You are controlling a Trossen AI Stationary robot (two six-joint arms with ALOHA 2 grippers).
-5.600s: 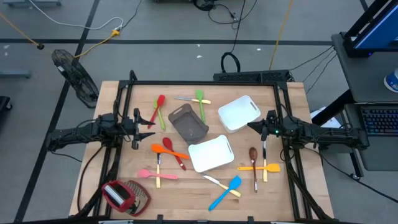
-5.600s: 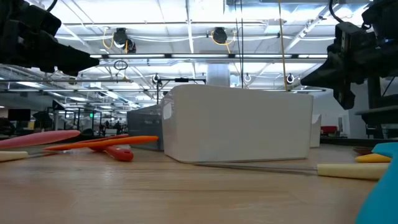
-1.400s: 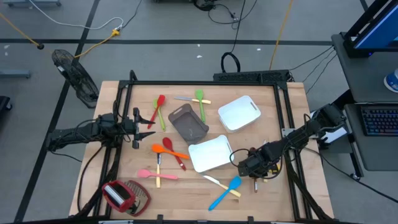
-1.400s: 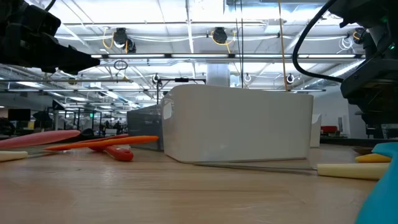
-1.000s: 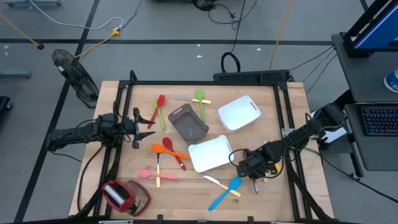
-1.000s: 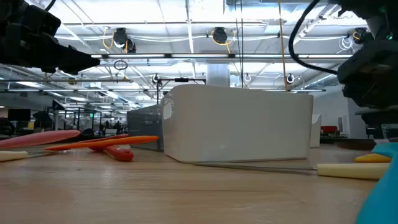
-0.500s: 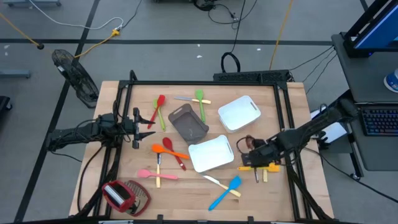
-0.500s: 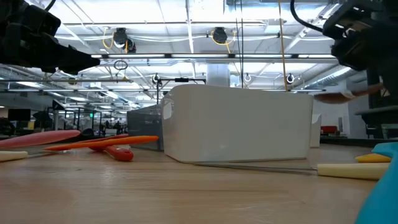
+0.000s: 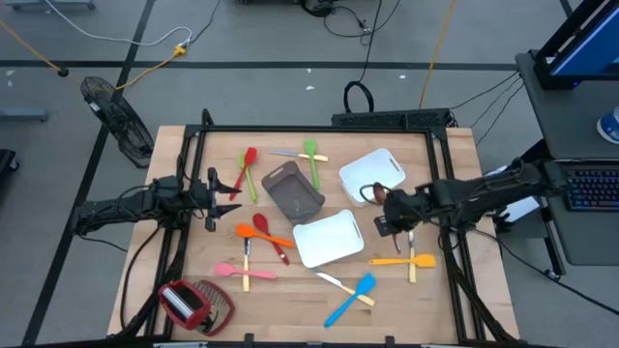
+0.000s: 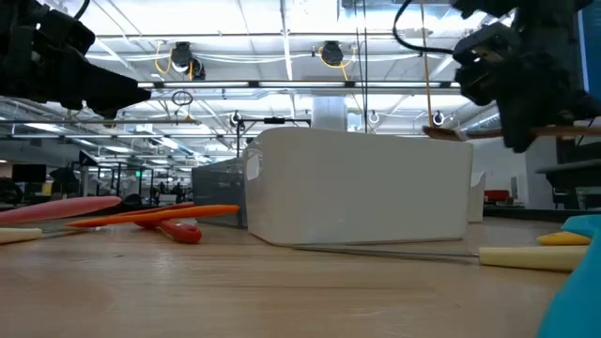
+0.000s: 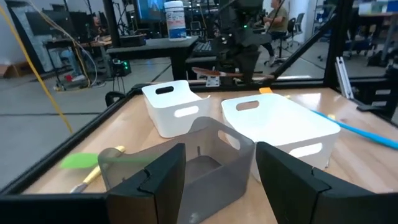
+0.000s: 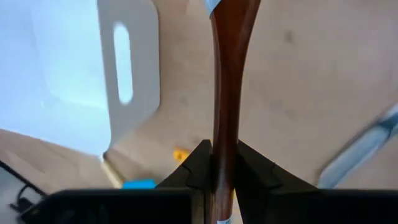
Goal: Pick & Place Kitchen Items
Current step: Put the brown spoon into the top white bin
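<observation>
Gripping the brown wooden spoon (image 12: 227, 74) by its handle, jaws pinching it, the right gripper (image 9: 385, 213) holds it in the air just over the near corner of the far white tray (image 9: 379, 166), the bowl above that tray's edge. Well away from that tray, the left gripper (image 9: 224, 196) waits at the table's left side, jaws spread and holding nothing.
</observation>
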